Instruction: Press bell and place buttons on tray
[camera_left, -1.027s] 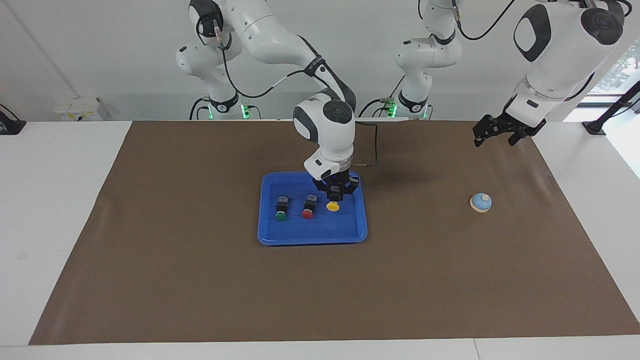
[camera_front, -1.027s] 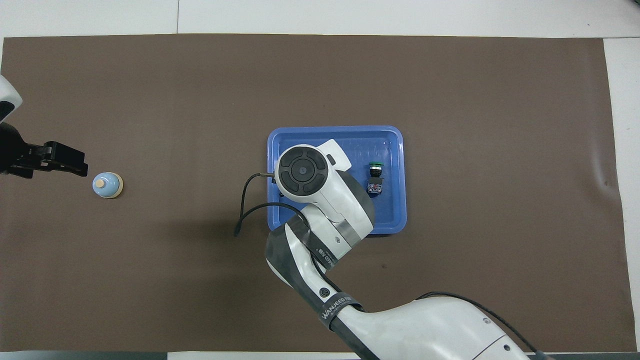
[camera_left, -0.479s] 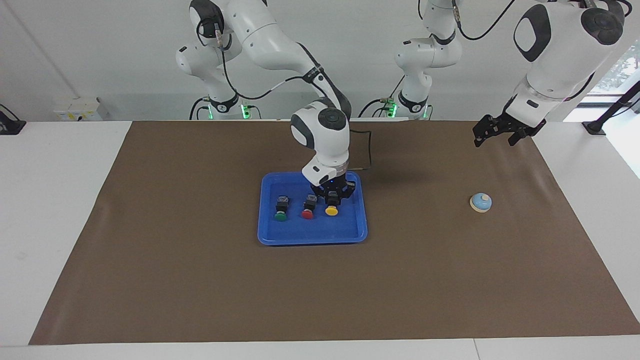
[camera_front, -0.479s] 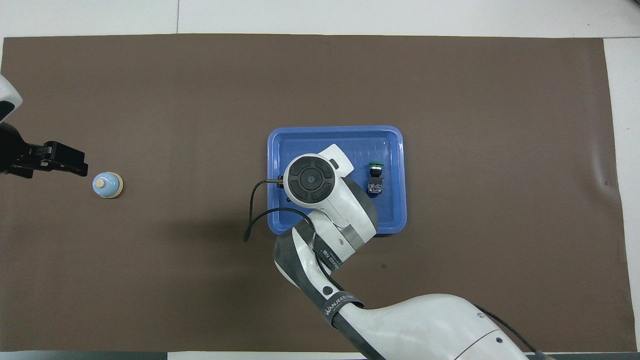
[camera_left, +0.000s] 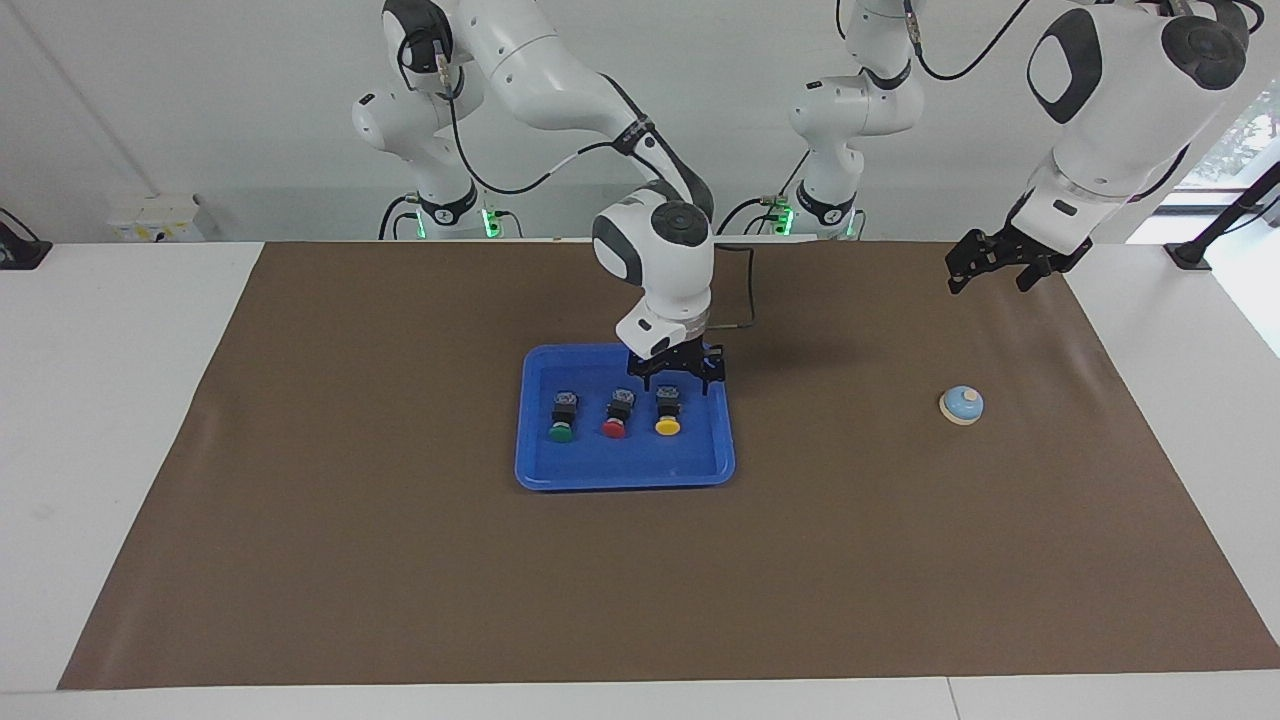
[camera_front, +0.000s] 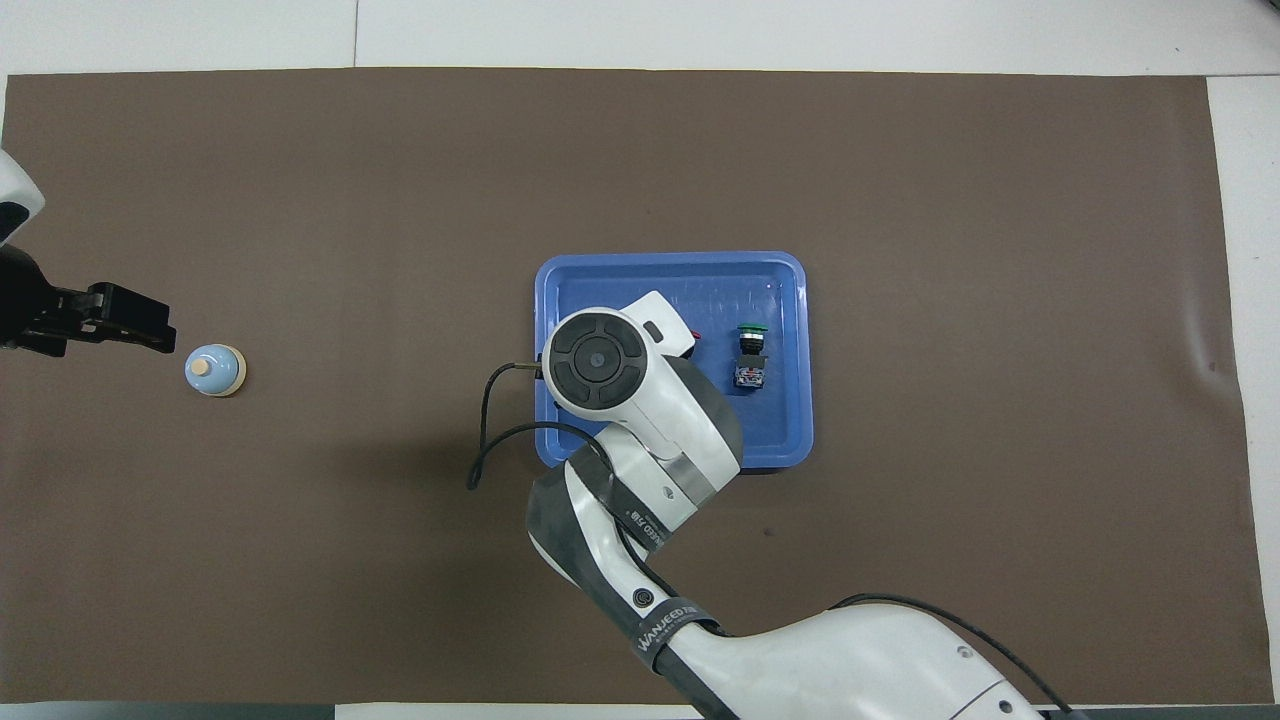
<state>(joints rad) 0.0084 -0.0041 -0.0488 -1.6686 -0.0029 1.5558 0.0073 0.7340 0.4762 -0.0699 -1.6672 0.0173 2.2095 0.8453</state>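
The step in hand looks like the release of the last button and the withdrawal from the tray, and the way to do it well is to rise straight up off the yellow button, so that neither finger catches its cap or body and knocks it over or into the red one just beside it, and only then to swing away. The brown mat covers most of the table, and the blue tray lies at its middle. The right arm comes down from its base in a long bend, its wrist turned so that the hand points almost straight down over the part of the tray nearer to the robots, toward the left arm's end of the table. The right gripper hangs just above the yellow button with its fingers spread and nothing between them; the button stands free on the tray floor. The left arm waits, raised near its own end of the table, and the left gripper hangs over the mat's edge with its fingers apart and empty. All three buttons stand in a row in the tray, each with its black body toward the robots and its cap away from them: the green button toward the right arm's end, the red button in the middle, the yellow one last. The bell sits alone on the mat, well apart from the tray, toward the left arm's end of the table, upright and untouched by either gripper.
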